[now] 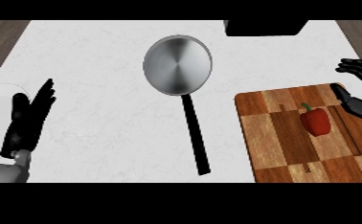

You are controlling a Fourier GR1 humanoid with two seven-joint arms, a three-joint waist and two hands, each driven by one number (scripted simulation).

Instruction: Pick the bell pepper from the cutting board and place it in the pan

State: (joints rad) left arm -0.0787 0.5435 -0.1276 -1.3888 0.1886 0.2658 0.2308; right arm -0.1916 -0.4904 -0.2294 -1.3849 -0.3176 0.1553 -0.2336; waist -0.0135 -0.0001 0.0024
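Bench: white bench (92, 65).
Right robot hand (351, 94): at right edge, fingers spread, empty.
Pepper: bell pepper (316, 120) just left of it on cutting board (272, 137), stem away.
Pan: pan (176, 65) farther left.
Left robot hand (28, 117): resting open, far.

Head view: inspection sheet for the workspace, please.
Surface: white counter, marbled.
Job's things: red pepper lies on the wooden board at right; steel pan sits mid-counter with nothing in it, black handle toward the robot.
Clutter: black box at the far edge.
Hands: left hand open, resting at the left edge, fingers up; right hand at the right edge beside the board, apart from the pepper, fingers unclear.
Cables: nothing seen.
Surroundings: brown floor past the counter's sides.
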